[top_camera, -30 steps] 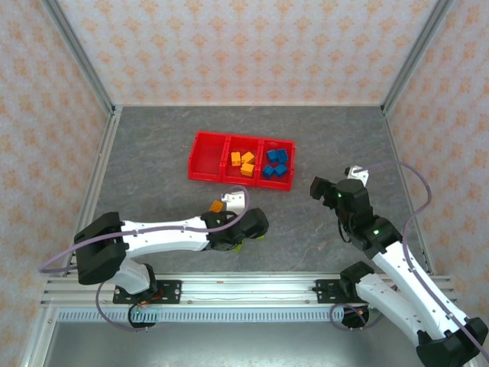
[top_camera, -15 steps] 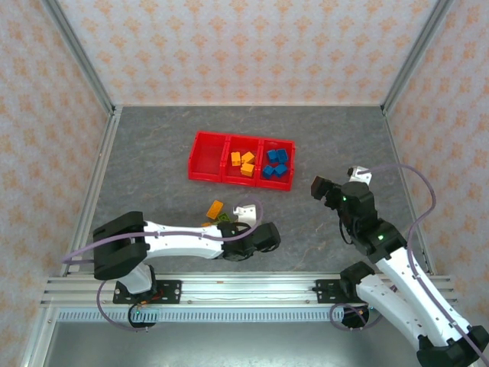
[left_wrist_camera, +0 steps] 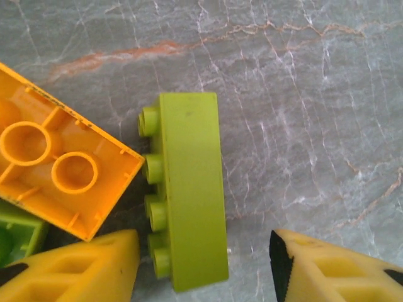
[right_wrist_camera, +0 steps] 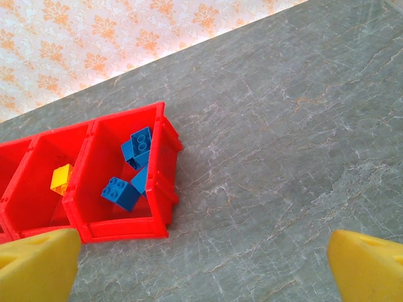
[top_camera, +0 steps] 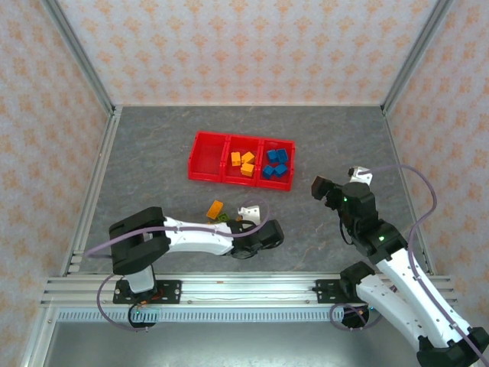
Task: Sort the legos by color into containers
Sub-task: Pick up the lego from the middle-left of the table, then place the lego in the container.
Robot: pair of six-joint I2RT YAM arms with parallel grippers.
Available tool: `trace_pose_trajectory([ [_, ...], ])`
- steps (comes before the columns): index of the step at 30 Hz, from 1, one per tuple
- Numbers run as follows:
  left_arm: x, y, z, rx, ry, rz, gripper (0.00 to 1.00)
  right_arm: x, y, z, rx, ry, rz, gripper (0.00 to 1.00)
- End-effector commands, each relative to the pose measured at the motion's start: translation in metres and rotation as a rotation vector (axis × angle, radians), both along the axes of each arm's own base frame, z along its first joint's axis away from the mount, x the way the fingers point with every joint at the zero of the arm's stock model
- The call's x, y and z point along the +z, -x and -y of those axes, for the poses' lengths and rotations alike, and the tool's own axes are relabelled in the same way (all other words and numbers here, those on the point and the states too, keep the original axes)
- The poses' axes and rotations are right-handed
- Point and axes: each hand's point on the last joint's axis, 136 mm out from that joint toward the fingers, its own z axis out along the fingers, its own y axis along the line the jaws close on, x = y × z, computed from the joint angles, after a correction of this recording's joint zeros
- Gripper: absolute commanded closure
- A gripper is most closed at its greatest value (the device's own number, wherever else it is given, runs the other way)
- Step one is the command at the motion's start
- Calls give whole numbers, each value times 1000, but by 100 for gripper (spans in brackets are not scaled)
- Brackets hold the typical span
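A lime green brick [left_wrist_camera: 189, 189] lies on its side on the table, studs facing left. Its lower end sits between the fingertips of my left gripper [left_wrist_camera: 204, 270], which is open and not touching it. An upturned orange brick [left_wrist_camera: 56, 170] lies just left of it, with another green brick [left_wrist_camera: 16, 236] below that. In the top view my left gripper [top_camera: 231, 224] is low beside the orange brick [top_camera: 215, 208]. The red tray [top_camera: 202, 177] holds orange bricks [top_camera: 243, 162] in the middle compartment and blue bricks [top_camera: 276, 164] in the right one. My right gripper [top_camera: 325, 189] hangs open and holds nothing.
In the right wrist view the tray's near wall [right_wrist_camera: 119, 229] stands at the left, with blue bricks [right_wrist_camera: 119, 192] and a yellow-orange brick [right_wrist_camera: 61, 178] inside. Bare grey table stretches right of it. Patterned walls enclose the table on three sides.
My left arm has drawn its wrist back toward the near edge and to the right, uncovering the orange brick on the table. The right arm has shifted only slightly.
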Motion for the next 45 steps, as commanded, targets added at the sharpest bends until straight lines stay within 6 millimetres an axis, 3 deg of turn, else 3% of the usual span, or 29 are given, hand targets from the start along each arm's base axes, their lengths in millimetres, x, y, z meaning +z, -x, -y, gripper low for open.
trace_pose_trajectory([
  [1,-6,-9,-2,3,-14,-4,46,2,-1,1,-10,-12,20,0],
  [5,-10,-15,-8,2,-38,-5,55,2,-1,1,-12,-11,18,0],
  [8,-11,-18,-9,-3,-47,-3,68,0,-1,1,-12,-6,14,0],
  [12,-4,-23,-3,-24,-41,19,79,-1,-2,1,-17,-4,11,0],
  [16,13,-28,10,-74,-14,54,94,-2,-3,2,-19,2,3,0],
  [21,62,-44,4,-93,-82,154,97,-5,-4,3,-26,11,-8,0],
  [25,105,-70,-18,-85,-158,241,97,-8,-5,3,-29,19,-19,0],
  [32,148,-143,-85,-7,-233,302,97,-11,-5,4,-40,29,-29,0],
  [38,157,-202,-117,17,-294,297,97,-12,-6,6,-48,36,-35,0],
  [45,148,-246,-118,9,-294,273,100,-12,-6,8,-56,40,-36,0],
])
